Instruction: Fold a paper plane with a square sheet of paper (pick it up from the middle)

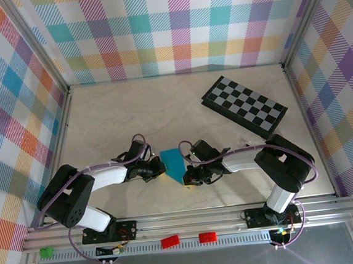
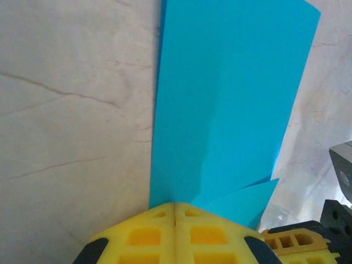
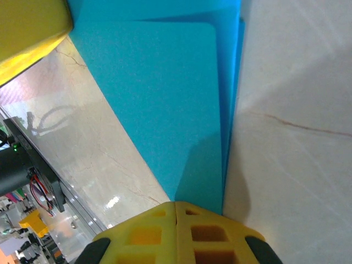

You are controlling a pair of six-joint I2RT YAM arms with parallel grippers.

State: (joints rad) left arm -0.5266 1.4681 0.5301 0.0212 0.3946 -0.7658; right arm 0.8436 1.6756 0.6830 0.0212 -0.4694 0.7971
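The square sheet of paper [image 1: 174, 163] is cyan-blue and folded into a broad shape of layers that tapers to a point at the near end, lying on the marble table between the two arms. My left gripper [image 1: 160, 168] is shut on its left end; in the left wrist view the paper [image 2: 231, 99] runs out from the closed yellow fingertips [image 2: 175, 204], with a loose triangular flap [image 2: 247, 201] to the right. My right gripper [image 1: 188, 179] is shut on the opposite end; in the right wrist view the stacked layers [image 3: 165, 99] come out of its closed tips [image 3: 176, 203].
A black-and-grey checkered board [image 1: 243, 106] lies at the back right. Plaid walls [image 1: 15, 121] close in the table on three sides. The metal rail [image 1: 190, 220] along the near edge carries two red clips [image 1: 169, 241] and a green one [image 1: 46, 252].
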